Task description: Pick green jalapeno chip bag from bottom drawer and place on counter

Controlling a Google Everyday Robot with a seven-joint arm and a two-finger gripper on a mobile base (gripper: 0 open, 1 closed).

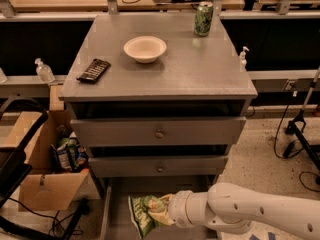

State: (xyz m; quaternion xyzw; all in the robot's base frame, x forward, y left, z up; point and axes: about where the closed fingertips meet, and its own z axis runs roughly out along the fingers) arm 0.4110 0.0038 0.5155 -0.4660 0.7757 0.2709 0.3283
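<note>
1. Your gripper (pixel 169 210), bottom middle, meets the green jalapeno chip bag (pixel 145 211); you cannot tell if it grips
2. The bottom drawer (pixel 150 186) is pulled out so you can reach the bag inside; the counter (pixel 200 69) waits above

1. I'm viewing through one camera, sitting high and tilting down at the broad matte grey counter (pixel 190 69).
2. It's framing closely: the grey wooden bottom drawer (pixel 118 196) is running off the lower edge.
3. The gripper (pixel 165 210) is hanging at lower middle, over that drawer.
</note>
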